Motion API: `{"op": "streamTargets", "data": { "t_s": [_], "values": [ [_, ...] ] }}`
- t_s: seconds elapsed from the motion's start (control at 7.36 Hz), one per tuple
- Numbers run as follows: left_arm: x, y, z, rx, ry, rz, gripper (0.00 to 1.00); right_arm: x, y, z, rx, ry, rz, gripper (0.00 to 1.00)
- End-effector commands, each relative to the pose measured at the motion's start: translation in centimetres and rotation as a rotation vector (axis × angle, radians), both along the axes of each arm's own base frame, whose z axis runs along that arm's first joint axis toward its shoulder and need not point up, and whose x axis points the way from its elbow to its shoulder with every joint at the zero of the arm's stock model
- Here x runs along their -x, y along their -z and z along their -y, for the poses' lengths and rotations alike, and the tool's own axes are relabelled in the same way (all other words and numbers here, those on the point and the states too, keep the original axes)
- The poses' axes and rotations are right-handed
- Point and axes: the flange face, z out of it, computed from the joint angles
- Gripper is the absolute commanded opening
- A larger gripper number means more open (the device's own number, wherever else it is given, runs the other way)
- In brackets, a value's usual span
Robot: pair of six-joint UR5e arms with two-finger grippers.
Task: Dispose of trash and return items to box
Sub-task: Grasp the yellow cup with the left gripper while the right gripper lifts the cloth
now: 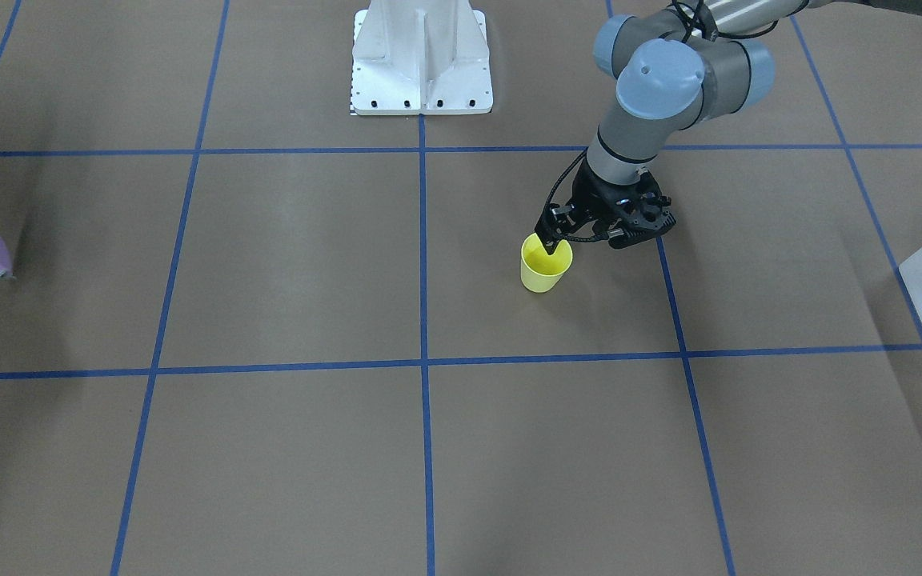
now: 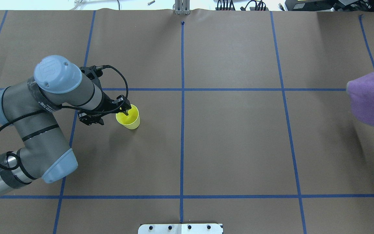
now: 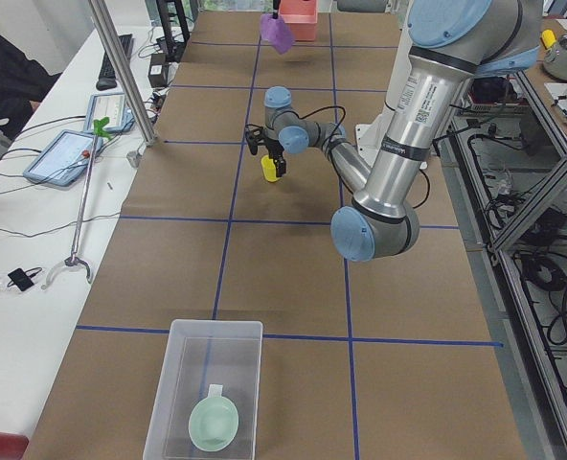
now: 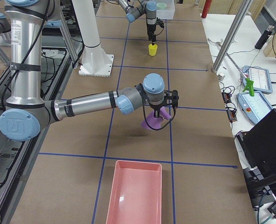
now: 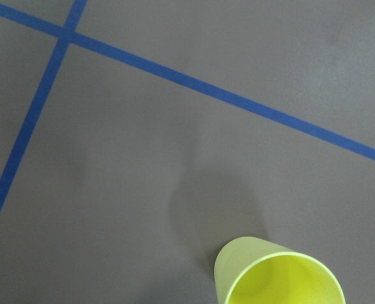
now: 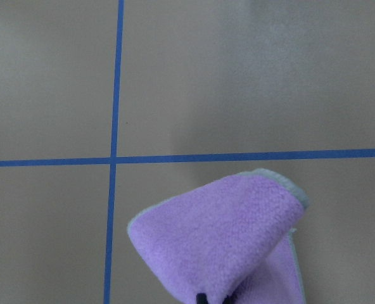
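brown paper-covered table [image 2: 239,146], blue tape grid [image 2: 182,130]; white side bench [image 3: 15,335], tablet [image 3: 68,155], aluminium post [image 3: 121,67].

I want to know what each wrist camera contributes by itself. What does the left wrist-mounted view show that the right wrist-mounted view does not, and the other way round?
Only the left wrist-mounted view shows the yellow cup, upright with its open mouth facing the camera, at the bottom of the picture. Only the right wrist-mounted view shows the purple cloth, folded over, at the bottom of its picture. Both show the brown table surface crossed by blue tape lines.
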Motion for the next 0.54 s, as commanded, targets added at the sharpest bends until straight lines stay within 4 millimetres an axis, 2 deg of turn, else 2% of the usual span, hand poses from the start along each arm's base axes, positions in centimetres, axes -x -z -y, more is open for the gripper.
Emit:
{"op": "streamTargets", "data": {
  "t_s": [0.0, 0.14, 0.41],
  "values": [
    [-1.0, -0.2, 0.7, 0.001, 0.015, 0.006, 0.49, -3.7, -2.9, -0.8, -0.045, -0.016, -0.041, 0.00],
    [-1.3, -0.3, 1.1, 0.029, 0.061, 0.012, 0.24, -5.2, -5.1, -1.4, -0.076, 0.018, -0.099, 0.00],
    [-1.9, -0.1, 0.9, 0.031, 0.071, 0.012, 0.00, -10.3, -7.7, -2.9, -0.125, 0.056, -0.200, 0.00]
  ]
}}
